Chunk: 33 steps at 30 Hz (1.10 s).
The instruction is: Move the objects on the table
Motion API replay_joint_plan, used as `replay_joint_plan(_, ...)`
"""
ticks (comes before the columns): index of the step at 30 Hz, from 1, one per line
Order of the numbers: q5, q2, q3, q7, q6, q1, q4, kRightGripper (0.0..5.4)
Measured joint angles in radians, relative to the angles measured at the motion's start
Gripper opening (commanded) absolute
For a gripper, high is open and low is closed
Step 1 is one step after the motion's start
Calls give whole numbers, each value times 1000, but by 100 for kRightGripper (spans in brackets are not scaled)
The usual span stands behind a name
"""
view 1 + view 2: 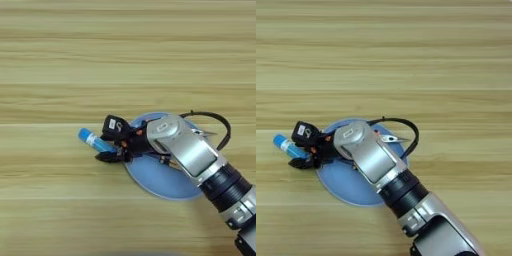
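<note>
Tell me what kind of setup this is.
Probably a lab tabletop manipulation rig: bare wooden table, a blue plate, a blue tube at the robot arm's pincer.

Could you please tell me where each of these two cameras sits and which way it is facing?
Left eye view: on the head, looking down at the table; the silver forearm enters from the bottom right, its gripper at the blue tube.
Right eye view: beside it, also facing down; more of the forearm shows, gripper further left.
Shared: tube, blue plate, black cable.
</note>
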Motion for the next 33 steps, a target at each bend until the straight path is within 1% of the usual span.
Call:
replay_joint_plan(1,-1,0,0,0,0,0,0,192)
replay_joint_plan(2,-1,1,0,0,0,1,0,182)
replay_joint_plan(3,-2,2,0,0,0,1,0,161)
replay_joint_plan(6,-2,3,0,0,0,3,0,140)
replay_joint_plan(16,-1,6,0,2,0,5,-3,140)
replay_joint_plan(20,4,6,-8,11,6,5,-26,140)
replay_joint_plan(27,38,11,-46,24,53,-2,-127,140)
replay_joint_plan(33,63,12,-71,30,89,-14,-176,140)
